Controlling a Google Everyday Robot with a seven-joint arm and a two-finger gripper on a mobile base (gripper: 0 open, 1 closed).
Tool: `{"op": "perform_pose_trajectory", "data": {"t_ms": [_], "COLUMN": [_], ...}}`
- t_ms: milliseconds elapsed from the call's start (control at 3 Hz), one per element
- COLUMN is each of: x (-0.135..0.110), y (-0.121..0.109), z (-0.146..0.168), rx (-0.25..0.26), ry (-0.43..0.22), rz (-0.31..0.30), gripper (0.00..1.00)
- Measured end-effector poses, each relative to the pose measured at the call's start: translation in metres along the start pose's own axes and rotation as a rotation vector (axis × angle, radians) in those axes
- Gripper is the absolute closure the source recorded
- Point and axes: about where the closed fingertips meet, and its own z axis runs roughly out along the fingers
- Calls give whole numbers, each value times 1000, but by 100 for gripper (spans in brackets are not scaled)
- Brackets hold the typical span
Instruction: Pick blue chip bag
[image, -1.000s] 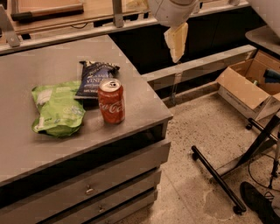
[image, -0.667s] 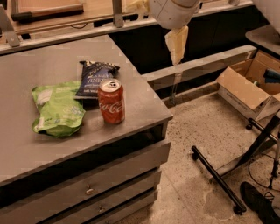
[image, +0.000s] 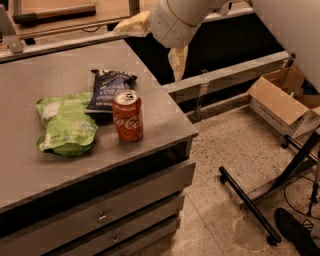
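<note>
The blue chip bag (image: 109, 90) is dark navy with white lettering and lies flat on the grey table (image: 160, 112), towards its back right. A red Coca-Cola can (image: 128, 116) stands upright right in front of it, touching or nearly touching its near end. My gripper (image: 150, 50) hangs above the table's back right corner, up and to the right of the bag and apart from it. Its cream fingers (image: 177, 62) are spread and hold nothing. The white wrist fills the top of the view.
A larger light-green bag (image: 66, 122) lies left of the can. Drawers (image: 100, 217) sit under the tabletop. On the floor to the right are an open cardboard box (image: 285, 100) and black stand legs (image: 250, 205). A wooden shelf runs along the back.
My gripper has moved left and down, from over the gap right of the table to above the table's back right corner. The bags and can have not moved.
</note>
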Motion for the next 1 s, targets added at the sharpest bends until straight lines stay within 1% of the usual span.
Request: {"op": "perform_pose_trajectory", "data": {"t_ms": [333,667,1000], "x": [-4,-1,-3], "y": [-18,-33,-37], "z": [23,52,75], "rx": [33,33,-11], "ry": [-21,-1,-27], "rz": [-101,-167,-193], "gripper": [0,0,0]}}
